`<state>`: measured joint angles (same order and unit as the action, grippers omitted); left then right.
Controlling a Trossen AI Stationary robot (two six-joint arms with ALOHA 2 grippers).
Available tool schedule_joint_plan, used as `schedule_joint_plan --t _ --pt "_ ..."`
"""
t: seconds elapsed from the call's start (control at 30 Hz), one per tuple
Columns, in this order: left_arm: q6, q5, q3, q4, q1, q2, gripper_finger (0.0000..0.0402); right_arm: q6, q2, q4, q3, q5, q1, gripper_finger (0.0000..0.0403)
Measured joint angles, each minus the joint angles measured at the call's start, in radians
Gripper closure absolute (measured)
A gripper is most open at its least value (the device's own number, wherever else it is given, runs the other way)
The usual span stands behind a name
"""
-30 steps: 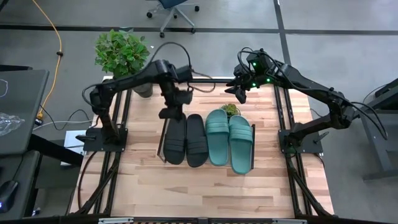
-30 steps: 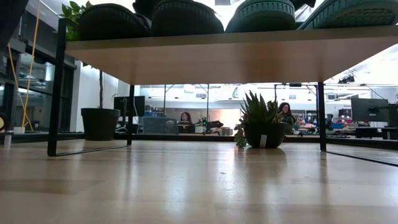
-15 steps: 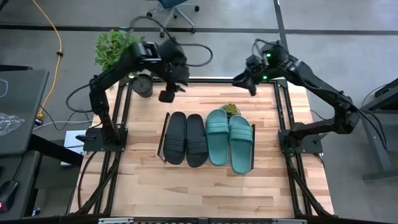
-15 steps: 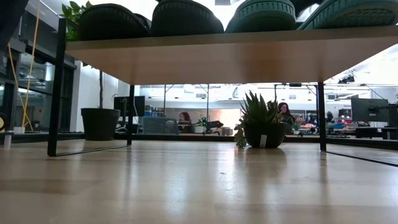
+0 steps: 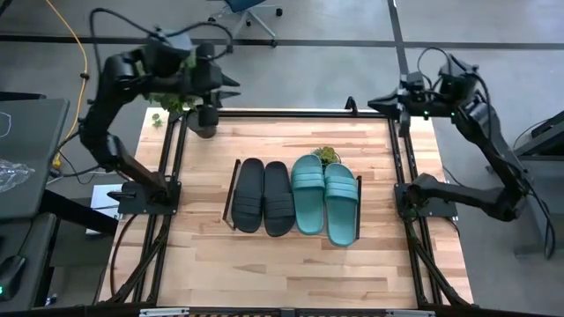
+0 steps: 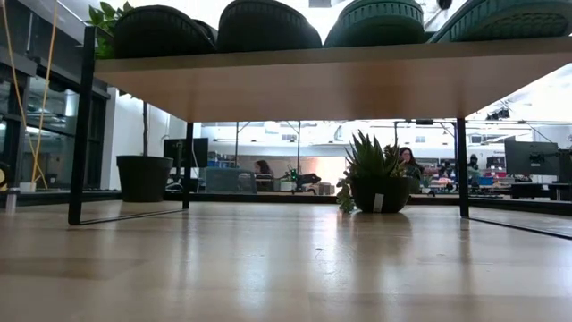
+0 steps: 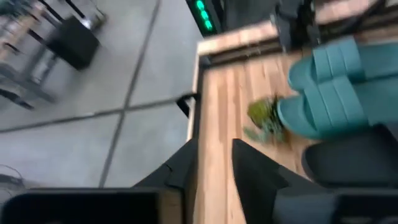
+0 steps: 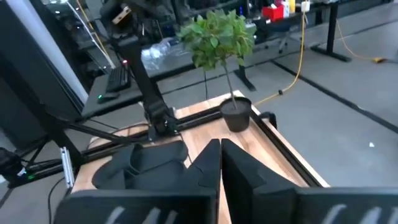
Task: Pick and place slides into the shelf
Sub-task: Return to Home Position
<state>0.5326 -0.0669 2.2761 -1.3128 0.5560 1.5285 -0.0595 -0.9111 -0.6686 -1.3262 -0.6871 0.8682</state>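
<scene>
All four slides sit side by side on the shelf [image 6: 340, 85] in the middle of the light wooden table [image 5: 264, 264]. The two black slides [image 5: 248, 198] are toward the left arm's side and the two teal slides [image 5: 341, 202] toward the right arm's. From table height, their soles show as rounded shapes along the top of the shelf's pale plank, which stands on thin black legs.

Both arms are lifted clear of the shelf, out past the far corners of the table. The left gripper [image 7: 216, 146] is empty, its fingers a narrow gap apart, with the table edge and the teal slides in sight beyond them. The right gripper [image 8: 219, 144] is also empty, its fingers closed almost together.

A small spiky succulent [image 6: 368, 170] in a dark pot stands on the table just behind the shelf. A taller leafy plant [image 8: 217, 34] in a black pot stands at the far corner on the left arm's side.

Grey floor [image 5: 308, 70] surrounds the table, with a yellow cable [image 5: 85, 57] trailing across it and an office chair [image 5: 247, 11] at the far edge. Beyond the table, the low view shows an open workspace with desks, screens and two seated people [image 6: 264, 167].
</scene>
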Motion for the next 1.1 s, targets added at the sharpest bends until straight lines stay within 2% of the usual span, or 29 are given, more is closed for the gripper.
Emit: schedule_joint_plan --t 0.17,0.27,0.33,0.4,0.5,0.63,0.77,1.0,1.1 --pt "0.028 0.056 0.0 -0.022 0.0 -0.039 0.039 0.075 0.046 -0.073 0.0 0.018 0.005 0.0395" --pt "0.036 0.111 -0.002 -0.053 0.001 -0.05 0.0389 0.091 0.055 -0.13 0.0 0.041 0.018 0.0401" --pt "0.036 0.104 -0.002 -0.046 0.001 -0.065 0.039 0.082 0.055 -0.139 0.006 0.039 0.025 0.0401" --pt "0.036 0.061 -0.008 -0.039 0.0 -0.082 0.0398 0.034 0.073 -0.081 0.069 0.007 0.028 0.0402" --pt "0.036 0.013 -0.083 -0.033 -0.028 -0.124 0.0398 -0.115 0.143 0.11 0.253 -0.031 0.027 0.0402" --pt "-0.006 0.004 -0.31 0.092 -0.085 -0.232 0.04 -0.389 0.252 0.409 0.499 -0.047 0.007 0.0403" --pt "-0.069 -0.021 -0.601 0.284 -0.131 -0.4 0.0401 -0.58 0.369 0.612 0.639 -0.02 -0.014 0.0403" --pt "-0.228 -0.034 -1.133 0.732 -0.19 -0.751 0.0401 -0.739 0.624 0.654 0.781 0.173 -0.09 0.0403" --pt "-0.291 -0.028 -1.322 0.897 -0.217 -0.895 0.0401 -0.795 0.743 0.659 0.835 0.237 -0.133 0.0403"
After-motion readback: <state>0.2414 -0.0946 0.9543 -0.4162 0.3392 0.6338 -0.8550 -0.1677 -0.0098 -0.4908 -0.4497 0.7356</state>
